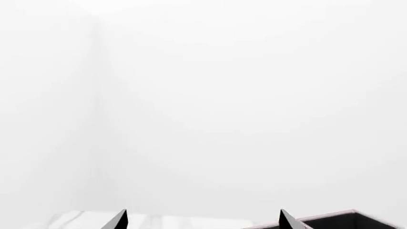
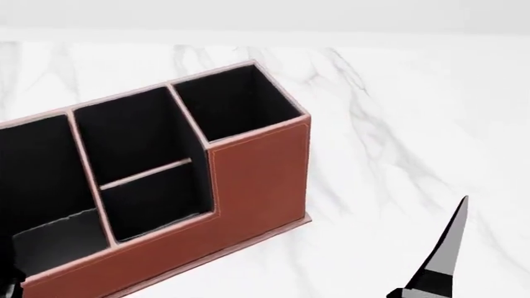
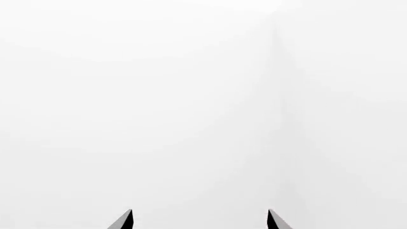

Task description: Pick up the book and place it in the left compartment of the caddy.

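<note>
A large reddish-brown leather-look caddy (image 2: 248, 186) with black lining and pale stitched edges stands on a white marble-veined worktop (image 2: 398, 124), seen from the robot's head camera. The caddy's left compartment (image 2: 41, 186), its widest undivided section, runs off the frame edge beside the middle section split by a pale crossbar (image 2: 145, 174); a smaller end section lies beyond that.

The book is in none of the three views, so which way it lies from either tool, and how its long axis runs, cannot be told.

The right tool (image 3: 199, 220) shows two dark fingertips set well apart with nothing between them, aimed at blank white; one dark finger (image 2: 443, 248) of it rises over bare marble, well clear of the caddy's smaller end. The left tool (image 1: 202, 220) is likewise spread and empty, with a corner of the caddy's dark rim (image 1: 343, 219) just beside one fingertip, which suggests the left arm is the nearer to the caddy.

The pickup appears not yet begun; finding the book probably comes first.
</note>
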### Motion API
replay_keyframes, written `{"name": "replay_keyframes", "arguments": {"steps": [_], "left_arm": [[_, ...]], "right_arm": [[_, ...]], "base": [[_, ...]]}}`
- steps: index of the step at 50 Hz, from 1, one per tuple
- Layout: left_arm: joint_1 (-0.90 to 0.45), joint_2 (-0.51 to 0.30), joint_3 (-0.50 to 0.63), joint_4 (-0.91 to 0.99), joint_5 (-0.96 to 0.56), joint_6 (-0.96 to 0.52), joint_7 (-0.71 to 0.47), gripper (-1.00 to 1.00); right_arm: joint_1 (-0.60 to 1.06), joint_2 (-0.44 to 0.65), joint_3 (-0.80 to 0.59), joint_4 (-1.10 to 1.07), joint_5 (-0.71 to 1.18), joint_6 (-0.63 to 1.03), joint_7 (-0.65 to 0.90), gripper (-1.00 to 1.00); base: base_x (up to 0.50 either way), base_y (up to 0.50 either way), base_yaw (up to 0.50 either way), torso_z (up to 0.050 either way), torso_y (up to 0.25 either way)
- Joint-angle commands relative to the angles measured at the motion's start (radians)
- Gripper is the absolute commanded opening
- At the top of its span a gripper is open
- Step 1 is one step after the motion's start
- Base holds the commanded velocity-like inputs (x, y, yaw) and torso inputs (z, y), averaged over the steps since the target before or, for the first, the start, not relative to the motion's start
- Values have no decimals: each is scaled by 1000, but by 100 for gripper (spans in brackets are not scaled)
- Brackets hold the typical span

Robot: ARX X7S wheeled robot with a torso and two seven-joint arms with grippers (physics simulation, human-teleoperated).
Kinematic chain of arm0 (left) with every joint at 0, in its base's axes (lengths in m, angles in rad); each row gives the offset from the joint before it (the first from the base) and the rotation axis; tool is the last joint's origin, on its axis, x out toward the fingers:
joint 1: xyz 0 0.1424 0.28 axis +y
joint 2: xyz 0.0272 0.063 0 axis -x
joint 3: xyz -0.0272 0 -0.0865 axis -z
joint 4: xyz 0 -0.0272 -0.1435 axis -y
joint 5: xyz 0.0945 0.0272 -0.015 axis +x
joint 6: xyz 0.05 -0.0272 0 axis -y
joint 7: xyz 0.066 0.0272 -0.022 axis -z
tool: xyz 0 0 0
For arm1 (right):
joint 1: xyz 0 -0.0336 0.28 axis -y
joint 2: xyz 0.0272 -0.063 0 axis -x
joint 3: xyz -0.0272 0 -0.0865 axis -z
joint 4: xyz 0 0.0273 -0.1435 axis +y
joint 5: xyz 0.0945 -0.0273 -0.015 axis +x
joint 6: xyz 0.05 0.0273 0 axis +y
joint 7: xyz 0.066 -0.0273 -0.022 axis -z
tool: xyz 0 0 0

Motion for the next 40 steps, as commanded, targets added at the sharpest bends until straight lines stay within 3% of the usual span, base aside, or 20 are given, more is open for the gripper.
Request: {"name": "replay_keyframes", "arguments": {"steps": [1,40], "left_arm": [[-4,16,-30,-3,-33,5,45,100],[-6,-7,-22,5,-53,-1,14,100]], "right_arm": [[4,-2,-2,6,-54,13,-14,100],[16,38,-50,7,-46,24,-2,100]], "base": [[0,0,500,0,0],[0,0,500,0,0]]}}
